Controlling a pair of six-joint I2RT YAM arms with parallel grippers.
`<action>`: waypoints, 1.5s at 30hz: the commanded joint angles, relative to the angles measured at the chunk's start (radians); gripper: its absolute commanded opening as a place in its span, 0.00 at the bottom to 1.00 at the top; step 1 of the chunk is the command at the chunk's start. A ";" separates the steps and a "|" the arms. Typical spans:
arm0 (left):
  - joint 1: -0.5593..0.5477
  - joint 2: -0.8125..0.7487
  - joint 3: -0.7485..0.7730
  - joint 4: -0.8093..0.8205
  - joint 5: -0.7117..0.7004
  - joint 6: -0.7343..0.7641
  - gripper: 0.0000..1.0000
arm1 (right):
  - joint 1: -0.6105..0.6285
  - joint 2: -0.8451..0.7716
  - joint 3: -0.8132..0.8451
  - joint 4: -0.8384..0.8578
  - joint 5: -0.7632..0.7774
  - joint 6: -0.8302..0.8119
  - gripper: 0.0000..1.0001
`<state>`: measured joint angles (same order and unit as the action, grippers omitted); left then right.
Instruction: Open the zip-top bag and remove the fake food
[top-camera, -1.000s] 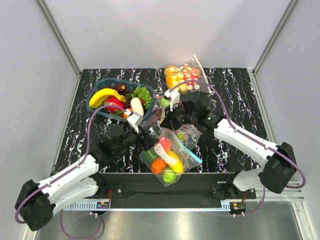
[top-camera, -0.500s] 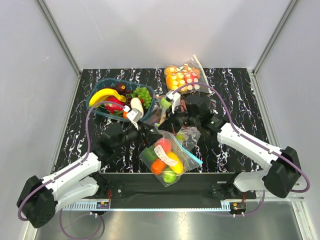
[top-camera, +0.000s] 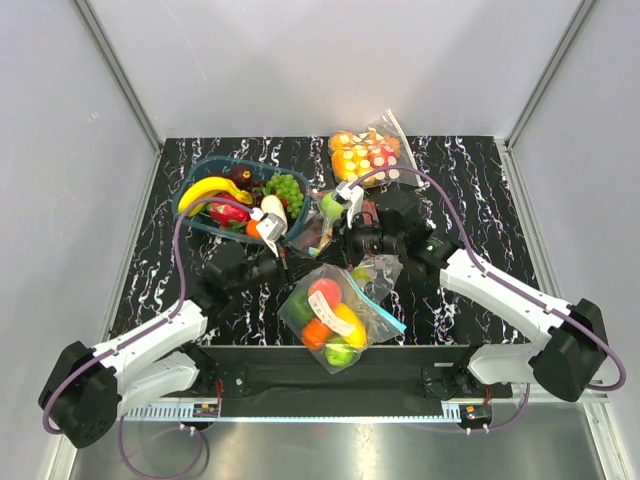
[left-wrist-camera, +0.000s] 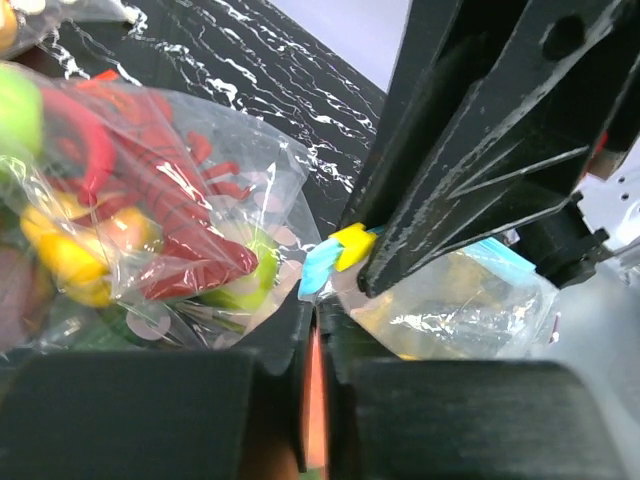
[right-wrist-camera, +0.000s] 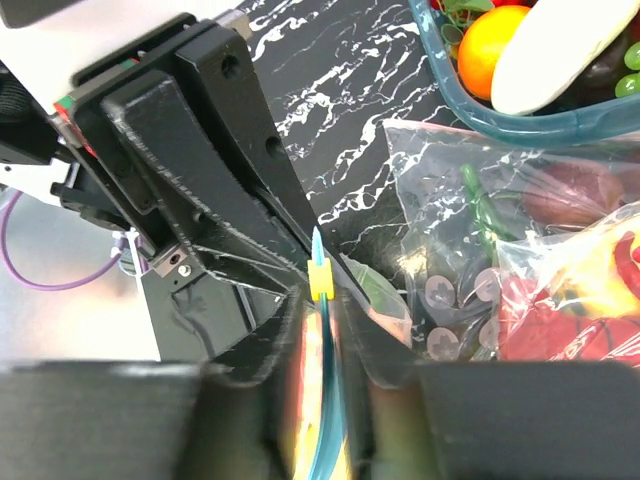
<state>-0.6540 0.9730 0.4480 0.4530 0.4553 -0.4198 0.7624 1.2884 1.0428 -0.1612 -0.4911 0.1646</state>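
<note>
The zip-top bag lies near the front edge, clear and crinkly. Inside it shows the fake food: an orange, a yellow banana, a red-orange peach and green fruit. My left gripper is shut on the bag's corner, just under the end of the teal strip. My right gripper faces it tip to tip. Its jaws stand slightly apart around the teal strip, with the yellow slider at its tips.
A teal basket of fruit stands at the back left. A larger clear bag with red peppers lies behind the grippers. A small bag of orange and red-white pieces sits at the back.
My left gripper has gone from open to shut at the bag's corner. My right gripper's jaws have loosened around the strip. The bag has stayed in about the same place.
</note>
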 joint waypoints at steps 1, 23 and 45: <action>0.004 0.004 0.024 0.087 0.051 0.022 0.00 | 0.009 -0.043 0.003 0.038 -0.004 0.003 0.31; 0.004 0.009 0.044 0.061 0.098 0.036 0.00 | 0.009 0.020 0.052 0.083 -0.009 -0.019 0.46; 0.004 -0.039 0.046 0.046 -0.030 0.046 0.00 | 0.009 -0.021 -0.001 0.051 0.022 -0.025 0.03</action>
<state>-0.6529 0.9653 0.4541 0.4412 0.4839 -0.3889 0.7639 1.3083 1.0519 -0.1158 -0.4862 0.1535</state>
